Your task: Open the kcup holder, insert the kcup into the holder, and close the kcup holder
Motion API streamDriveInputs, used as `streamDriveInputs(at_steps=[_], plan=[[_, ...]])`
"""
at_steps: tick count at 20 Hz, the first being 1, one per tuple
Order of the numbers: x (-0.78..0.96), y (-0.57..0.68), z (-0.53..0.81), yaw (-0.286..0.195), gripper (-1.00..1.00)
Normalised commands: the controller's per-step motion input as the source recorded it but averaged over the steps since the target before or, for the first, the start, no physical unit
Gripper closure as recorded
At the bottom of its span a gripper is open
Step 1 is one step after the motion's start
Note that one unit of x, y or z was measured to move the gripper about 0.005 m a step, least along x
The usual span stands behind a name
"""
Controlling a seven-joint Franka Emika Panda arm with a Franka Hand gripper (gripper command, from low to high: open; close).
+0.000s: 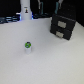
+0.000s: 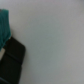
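Observation:
The kcup (image 1: 28, 46) stands upright on the white table, a tiny pod with a green top and whitish body, left of centre in the exterior view. The kcup holder (image 1: 63, 26) is a black boxy unit with light front panels at the exterior view's right, and its drawers look shut. A black corner in the wrist view is probably the kcup holder (image 2: 12, 61). My gripper (image 1: 59, 12) is only a dark blurred shape just above the holder's back, far from the kcup. Its fingers cannot be made out.
A tall white post (image 1: 25, 11) stands at the back on the exterior view's left. Dark clutter lines the table's far edge. A teal patch (image 2: 4, 26) shows at the wrist view's edge. White tabletop (image 1: 45, 62) spreads around the kcup.

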Motion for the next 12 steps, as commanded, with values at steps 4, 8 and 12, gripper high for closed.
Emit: streamDriveInputs(at_steps=[4, 8, 12], plan=[[-0.19, 0.68, 0.01, -0.211, -1.00], [-0.23, 0.69, 0.00, -0.195, -1.00], [-0.24, 0.69, -0.05, -0.191, -1.00]])
